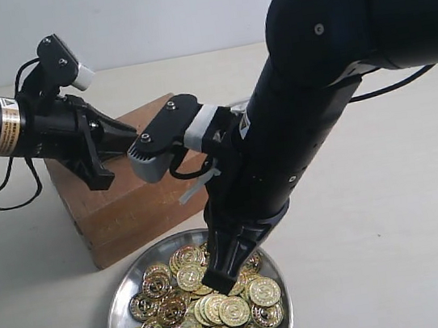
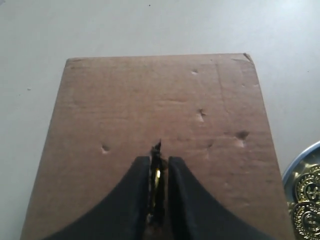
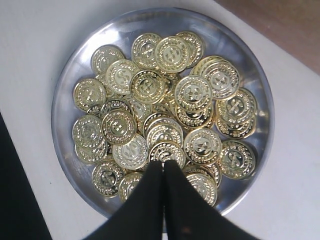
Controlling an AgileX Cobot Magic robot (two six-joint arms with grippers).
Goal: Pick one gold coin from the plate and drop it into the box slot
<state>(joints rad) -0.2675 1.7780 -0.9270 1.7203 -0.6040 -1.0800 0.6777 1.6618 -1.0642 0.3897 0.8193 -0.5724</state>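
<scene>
The brown cardboard box (image 1: 127,209) stands behind the silver plate (image 1: 129,289), which is heaped with gold coins (image 1: 199,313). My left gripper (image 1: 130,135) rests its tips on the box top (image 2: 150,95). It is letting go of a gold coin (image 2: 157,175), edge-on right over the dark slot (image 2: 157,146). My right gripper (image 1: 219,282) is shut with nothing between its fingers. Its tips hang just above the coin pile (image 3: 150,85) near the plate's rim (image 3: 65,100).
The plate's edge and two coins (image 2: 306,200) show beside the box in the left wrist view. Pale tabletop (image 1: 389,213) lies around the box and plate. The bulky right arm (image 1: 308,102) leans over the box's right end and the plate.
</scene>
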